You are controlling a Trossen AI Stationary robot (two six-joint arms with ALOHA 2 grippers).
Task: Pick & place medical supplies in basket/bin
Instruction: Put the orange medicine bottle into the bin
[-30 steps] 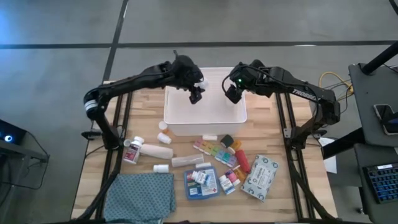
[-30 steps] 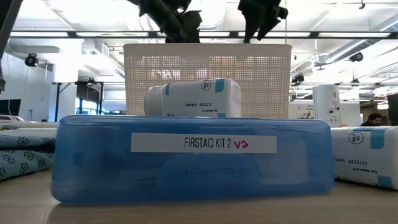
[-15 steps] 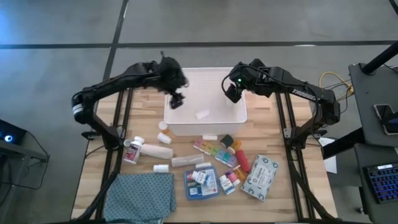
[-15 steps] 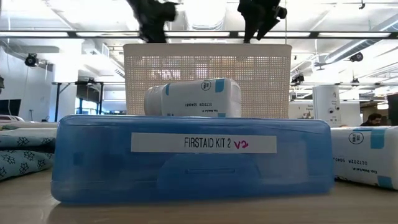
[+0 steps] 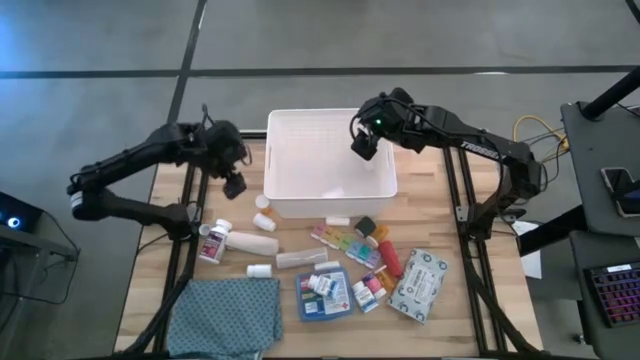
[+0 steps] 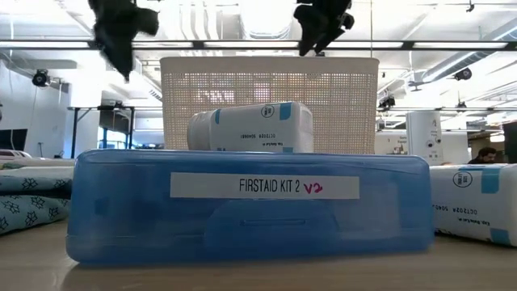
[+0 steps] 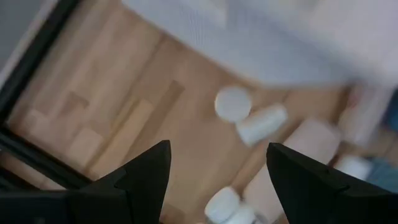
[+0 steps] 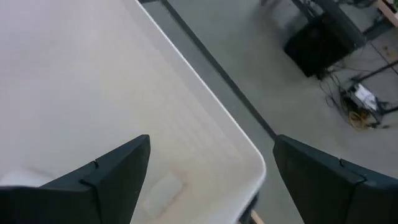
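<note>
Barely begun: white bin [image 5: 330, 125] held one or two small pale items, most supplies [image 5: 345, 262] remained on the bench [image 5: 180, 240]; left hand [image 5: 234, 184] and right hand [image 5: 362, 146] both open, empty.

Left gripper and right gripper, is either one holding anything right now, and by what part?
Nothing is held. The left gripper is open and empty over the table beside the bin; the right gripper is open and empty above the bin.

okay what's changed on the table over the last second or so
The left hand let a small white item drop into the white bin, then swung out left of the bin, open and empty. The right hand stayed open over the bin, shifting slightly. The supplies on the table stayed put.
</note>
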